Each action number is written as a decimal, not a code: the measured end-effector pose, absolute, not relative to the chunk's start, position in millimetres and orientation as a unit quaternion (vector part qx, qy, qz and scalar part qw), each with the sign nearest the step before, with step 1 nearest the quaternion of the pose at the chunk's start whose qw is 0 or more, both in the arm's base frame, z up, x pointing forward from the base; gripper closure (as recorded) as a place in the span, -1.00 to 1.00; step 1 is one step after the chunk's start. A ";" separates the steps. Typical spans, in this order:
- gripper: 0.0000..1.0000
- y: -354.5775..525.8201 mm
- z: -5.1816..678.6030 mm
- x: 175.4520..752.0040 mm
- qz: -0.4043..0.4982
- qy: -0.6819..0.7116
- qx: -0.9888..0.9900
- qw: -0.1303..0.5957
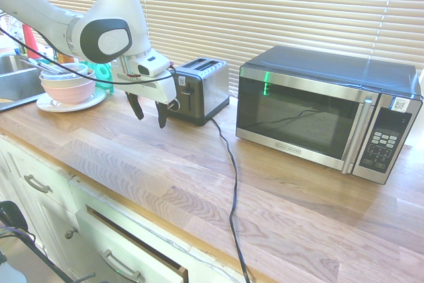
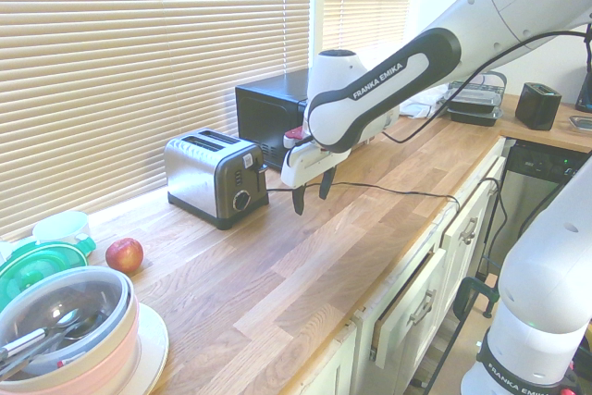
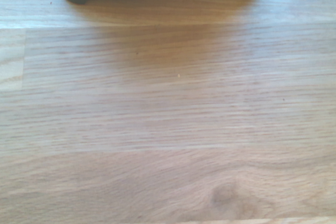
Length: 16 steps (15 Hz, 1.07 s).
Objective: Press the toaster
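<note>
Steel toaster (image 1: 199,89) stands just beyond the open, empty tool (image 1: 148,114), not touching.

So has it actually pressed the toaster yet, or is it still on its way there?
Not yet. Nothing looks done: the toaster stands untouched on the counter. In hand: the tool hangs open, pointing down, above the wood just in front of the toaster's black panel, holding nothing. Left to do: reach the lever on that panel and push it down.
</note>
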<state>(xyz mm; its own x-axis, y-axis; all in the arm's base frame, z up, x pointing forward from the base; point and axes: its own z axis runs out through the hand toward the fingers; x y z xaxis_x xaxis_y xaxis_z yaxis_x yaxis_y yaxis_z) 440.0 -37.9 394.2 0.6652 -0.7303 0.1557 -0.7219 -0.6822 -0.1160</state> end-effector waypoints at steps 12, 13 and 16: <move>-1.00 -45.8 495.4 494.5 -0.135 0.406 -0.903 0.049; -1.00 -41.9 502.2 503.0 -0.134 0.401 -0.905 0.050; -1.00 -37.0 516.3 529.7 -0.122 0.398 -0.908 0.050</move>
